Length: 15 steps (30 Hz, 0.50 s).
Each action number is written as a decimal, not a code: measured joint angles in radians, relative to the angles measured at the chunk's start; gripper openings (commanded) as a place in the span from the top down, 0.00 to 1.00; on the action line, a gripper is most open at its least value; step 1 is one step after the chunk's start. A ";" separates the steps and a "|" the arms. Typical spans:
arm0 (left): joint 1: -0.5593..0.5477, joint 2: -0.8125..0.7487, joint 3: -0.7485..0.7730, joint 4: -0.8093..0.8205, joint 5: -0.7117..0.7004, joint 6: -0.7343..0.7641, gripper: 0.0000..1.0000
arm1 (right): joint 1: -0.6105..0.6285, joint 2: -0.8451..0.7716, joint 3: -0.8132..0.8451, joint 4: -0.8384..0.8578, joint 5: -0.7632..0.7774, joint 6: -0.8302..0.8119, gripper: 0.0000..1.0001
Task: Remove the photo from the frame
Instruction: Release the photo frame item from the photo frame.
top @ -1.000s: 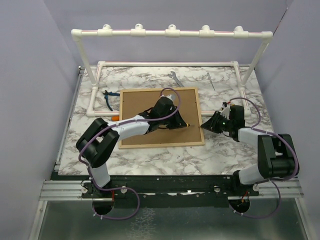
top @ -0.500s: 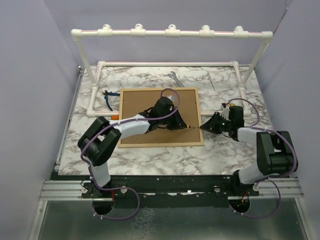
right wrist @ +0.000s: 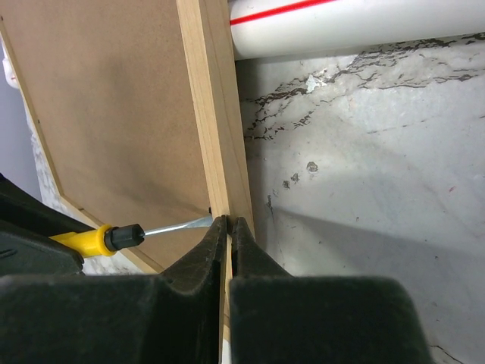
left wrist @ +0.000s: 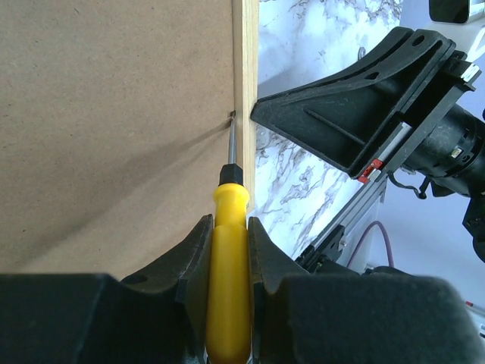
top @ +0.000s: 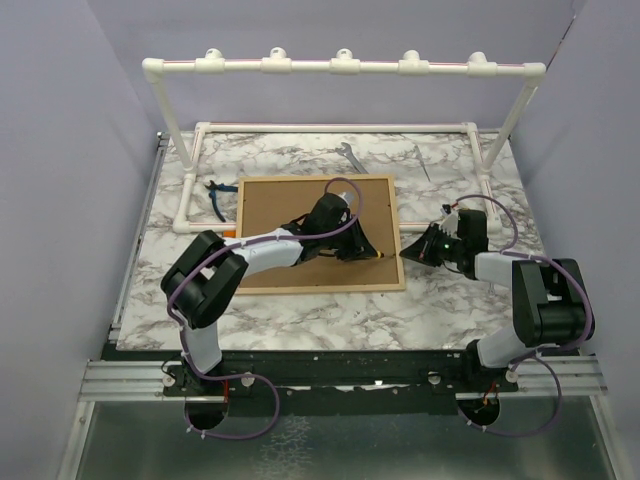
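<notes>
On the marble table (top: 300, 320), the frame (top: 275, 205) lies face down with its brown backing board (left wrist: 114, 114) upward, which is probably why the photo cannot be seen in any view; I judge it is not yet out and sits hidden under that board.

The left gripper (left wrist: 227, 227) reaches across the board, its 2 fingers pinching the yellow handle of a screwdriver (left wrist: 227, 258). The jaws are only as far apart as the handle is thick. The thin blade points at the seam where the board meets the wooden edging (right wrist: 208, 114) on the frame's right side, and its tip touches that seam; the aim seems to be to pry up the board or a tab there, though any tab is too small to make out.

The right gripper (right wrist: 229, 224) sits on the table just outside that same edge, its fingers pressed together, tips against the edging opposite the blade. It looks placed to brace the frame against sliding; whether it nips a sliver of wood, I cannot tell.
</notes>
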 measured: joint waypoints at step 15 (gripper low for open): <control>0.014 0.008 0.005 0.001 0.008 -0.002 1.00 | 0.000 0.006 0.008 -0.004 -0.007 -0.002 0.97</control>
